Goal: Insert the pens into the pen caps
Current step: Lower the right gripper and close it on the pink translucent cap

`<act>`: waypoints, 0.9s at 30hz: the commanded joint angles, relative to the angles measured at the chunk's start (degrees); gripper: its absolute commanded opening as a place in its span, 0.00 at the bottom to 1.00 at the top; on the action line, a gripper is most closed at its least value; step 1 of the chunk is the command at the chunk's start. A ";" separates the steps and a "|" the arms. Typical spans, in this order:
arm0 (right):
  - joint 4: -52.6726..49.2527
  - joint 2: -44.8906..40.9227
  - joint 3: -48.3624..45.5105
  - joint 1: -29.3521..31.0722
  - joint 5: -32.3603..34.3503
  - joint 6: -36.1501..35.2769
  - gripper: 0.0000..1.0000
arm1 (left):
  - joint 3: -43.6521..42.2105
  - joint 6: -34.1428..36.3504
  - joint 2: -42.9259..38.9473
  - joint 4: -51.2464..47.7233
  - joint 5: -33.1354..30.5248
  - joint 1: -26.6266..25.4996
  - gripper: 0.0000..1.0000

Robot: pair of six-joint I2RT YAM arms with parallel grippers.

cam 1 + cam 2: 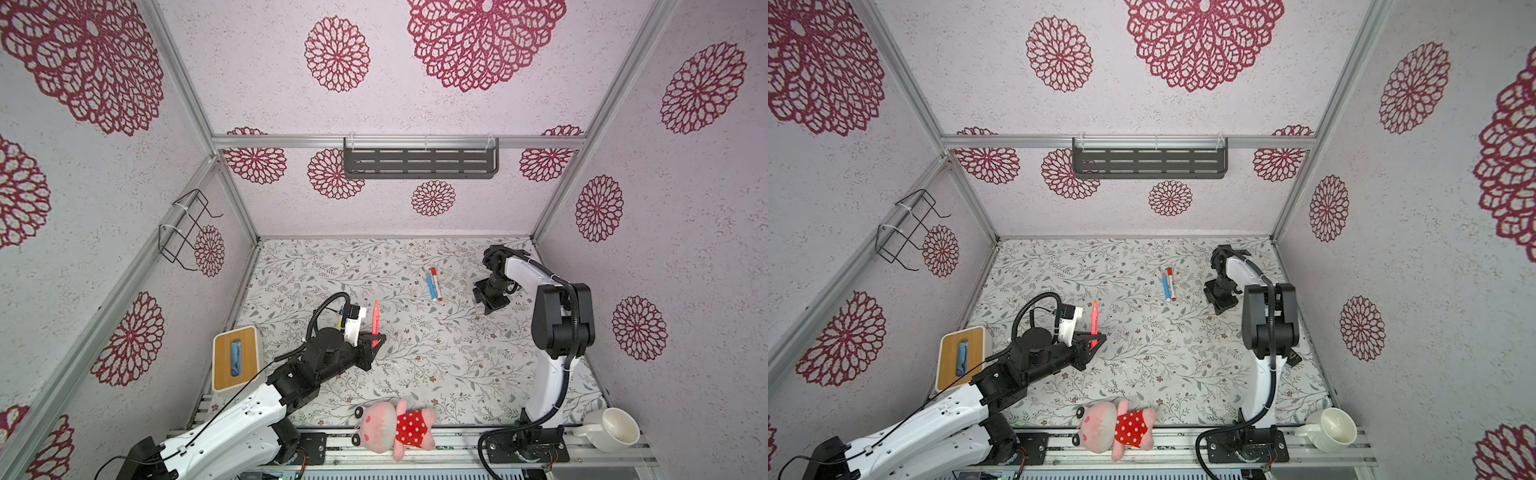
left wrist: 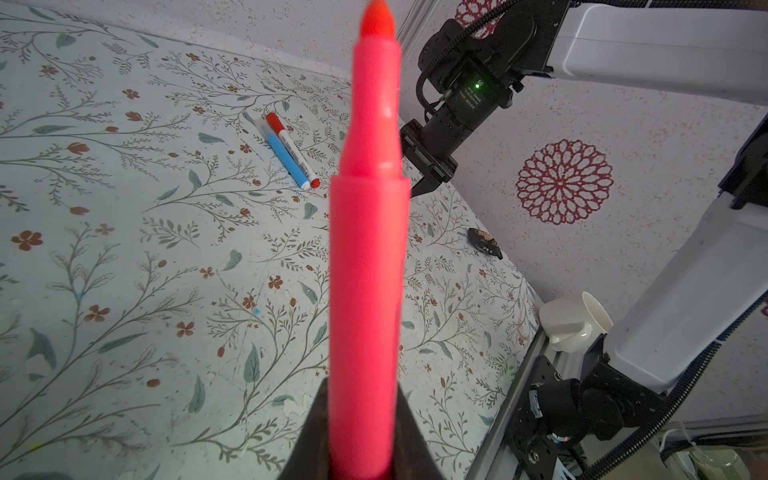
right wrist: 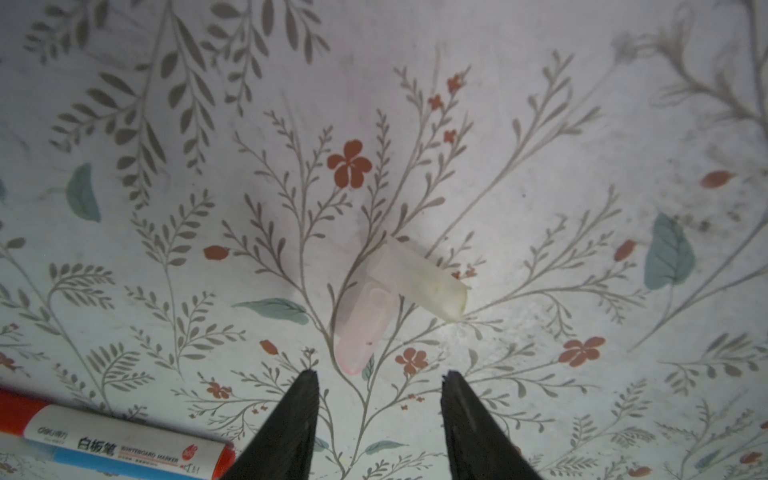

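Pens: pink-red pen [image 2: 365,249] clenched in the left fingers [image 2: 313,436], tip free, above the bench [image 1: 415,353]; blue pen [image 1: 431,286] and white pen [image 1: 436,284] lie side by side
Two caps: pink cap [image 3: 363,324] and pale yellowish cap [image 3: 424,276] lie touching on the bench
Right fingers [image 3: 291,428]: released, empty, just beside the pink cap
Advice: I would close across the pink cap only, clear of the yellowish one, keeping its mouth free for the pen tip
Yellow pen: a bit of it shows behind the left gripper
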 commanded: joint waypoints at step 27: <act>-6.85 6.65 7.60 -0.48 3.81 0.82 0.41 | -0.39 1.03 -2.64 -1.90 -2.18 0.56 0.00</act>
